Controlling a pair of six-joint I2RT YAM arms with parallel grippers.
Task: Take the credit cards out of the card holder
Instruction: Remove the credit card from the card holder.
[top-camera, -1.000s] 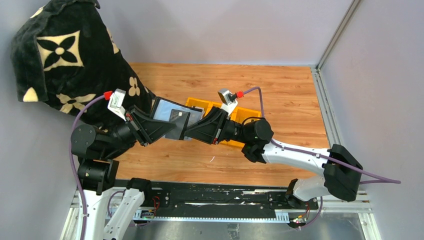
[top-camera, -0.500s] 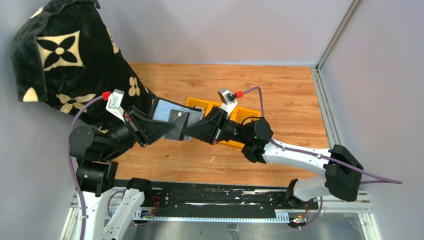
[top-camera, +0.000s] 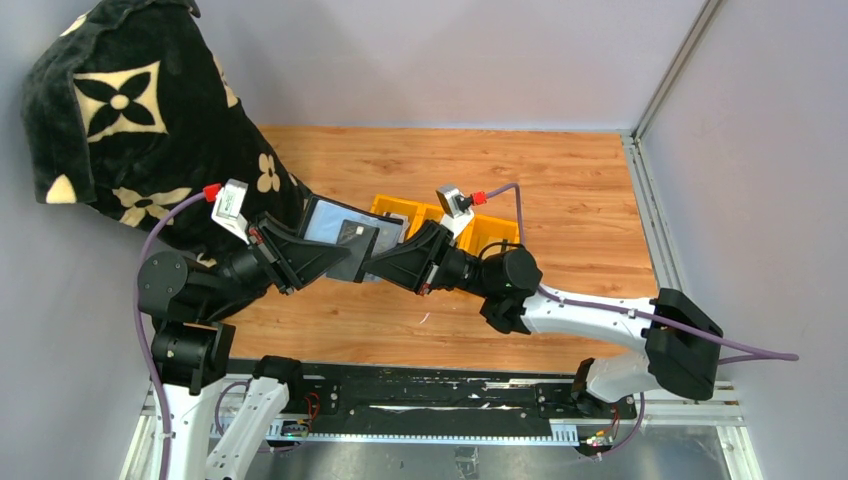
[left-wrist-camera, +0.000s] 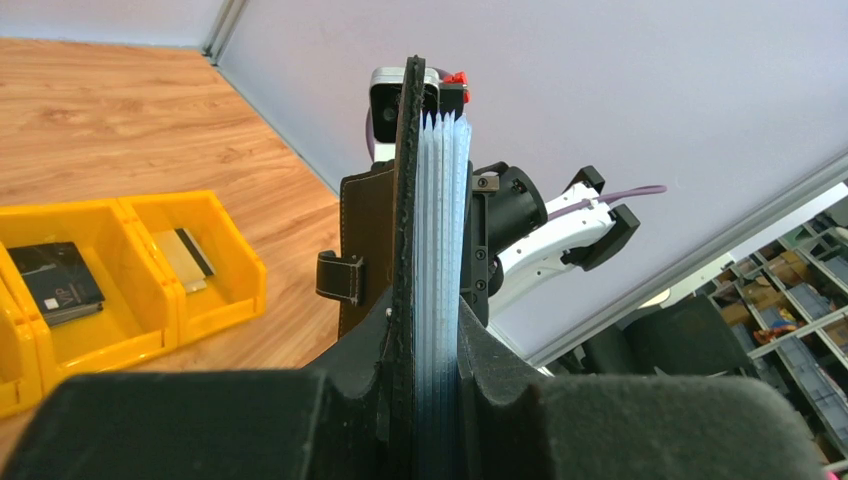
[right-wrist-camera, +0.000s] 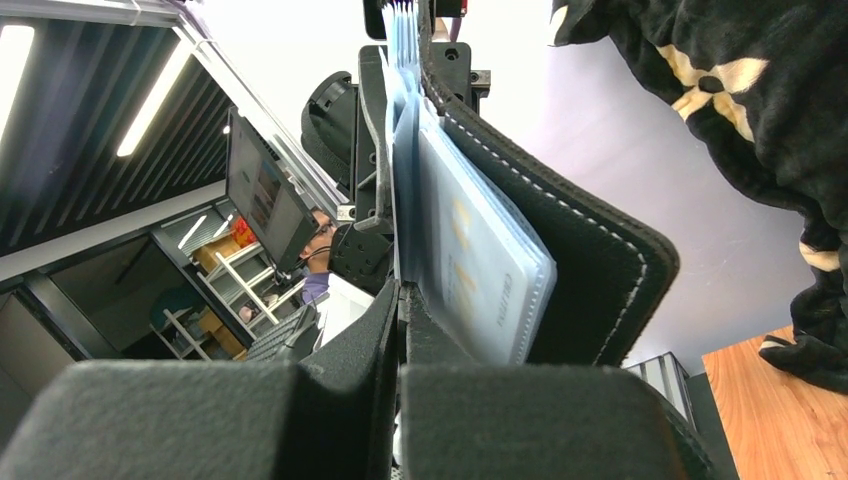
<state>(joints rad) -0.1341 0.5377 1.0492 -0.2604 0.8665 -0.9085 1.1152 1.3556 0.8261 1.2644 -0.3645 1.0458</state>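
Above the near part of the wooden table (top-camera: 560, 190), both arms are meeting at the centre of the overhead view and holding the card holder (top-camera: 338, 236) off the surface between them. The left gripper (left-wrist-camera: 425, 345) is clamping one end of the holder with narrow jaws. It is pinching the black cover and the stack of clear sleeves (left-wrist-camera: 442, 230) together, and they are standing on edge. The strap tab (left-wrist-camera: 338, 277) is showing on the left face of the cover. The right gripper (right-wrist-camera: 400, 335) is pinching narrow on the opposite end, gripping thin sleeve material beside the stitched cover. A pale credit card (right-wrist-camera: 470, 255) is sitting inside the outermost sleeve in the right wrist view. Beyond the holder, the yellow bin (left-wrist-camera: 225, 312) is resting on the table. A striped card (left-wrist-camera: 190, 258) is lying in its right-hand compartment, and a dark flat item (left-wrist-camera: 60, 283) is lying in the next compartment to the left. Farther back, at the upper left of the overhead frame, a black floral blanket (top-camera: 130, 120) is draping a tall shape.
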